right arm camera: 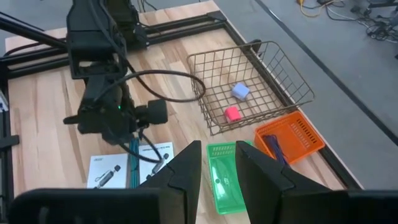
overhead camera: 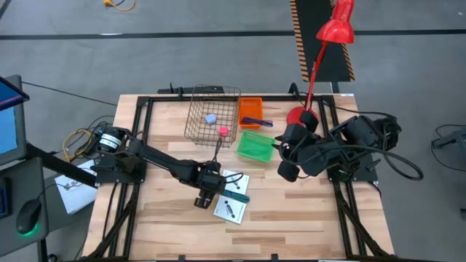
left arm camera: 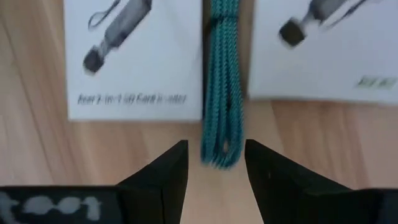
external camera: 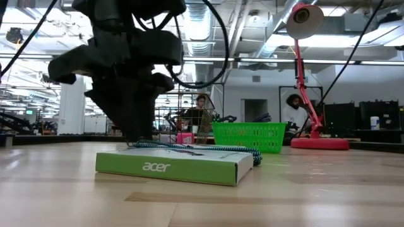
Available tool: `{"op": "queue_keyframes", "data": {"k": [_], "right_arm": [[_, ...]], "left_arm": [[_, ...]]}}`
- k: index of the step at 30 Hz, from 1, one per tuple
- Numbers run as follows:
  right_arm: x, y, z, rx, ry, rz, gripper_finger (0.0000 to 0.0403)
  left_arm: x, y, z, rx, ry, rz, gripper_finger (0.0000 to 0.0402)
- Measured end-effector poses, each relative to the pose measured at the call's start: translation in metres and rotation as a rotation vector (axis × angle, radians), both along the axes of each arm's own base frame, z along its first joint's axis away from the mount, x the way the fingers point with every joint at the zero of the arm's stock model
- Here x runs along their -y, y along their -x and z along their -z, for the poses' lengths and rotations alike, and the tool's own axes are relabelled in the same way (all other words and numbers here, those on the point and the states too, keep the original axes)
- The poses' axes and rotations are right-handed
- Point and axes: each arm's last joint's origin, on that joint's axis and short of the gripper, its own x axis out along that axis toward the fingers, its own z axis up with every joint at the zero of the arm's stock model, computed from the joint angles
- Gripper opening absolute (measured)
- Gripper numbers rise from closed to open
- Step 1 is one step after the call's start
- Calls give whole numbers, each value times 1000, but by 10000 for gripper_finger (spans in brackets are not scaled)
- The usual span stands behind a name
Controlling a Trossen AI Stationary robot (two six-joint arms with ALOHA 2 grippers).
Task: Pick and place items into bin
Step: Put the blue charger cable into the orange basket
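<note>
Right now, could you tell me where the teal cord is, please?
In the high view the teal cord lies front of centre, between two white packets, under the left tool.

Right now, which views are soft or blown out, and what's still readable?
Left wrist view: soft throughout, the white packet print smeared, the teal cord between the left end effector fingers fuzzy. Low view: green box logo sharp, left arm above it blurred, ceiling lights bright behind. High view: even light, wire basket clear. Right wrist view: crisp, with no glare.
</note>
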Motion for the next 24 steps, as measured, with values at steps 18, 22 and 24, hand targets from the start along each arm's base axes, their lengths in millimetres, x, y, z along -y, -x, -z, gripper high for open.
{"op": "queue_keyframes", "data": {"k": [18,22,24], "right_arm": [[-2,1,0,-1,-3,-10,91],[-2,1,0,-2,-2,-11,91],[-2,1,0,-2,-2,-11,91]], "left_arm": [[-1,-8,23,-91,7,-19,147],[0,-11,20,-97,8,-16,125],[1,-11,19,-102,7,-14,107]]}}
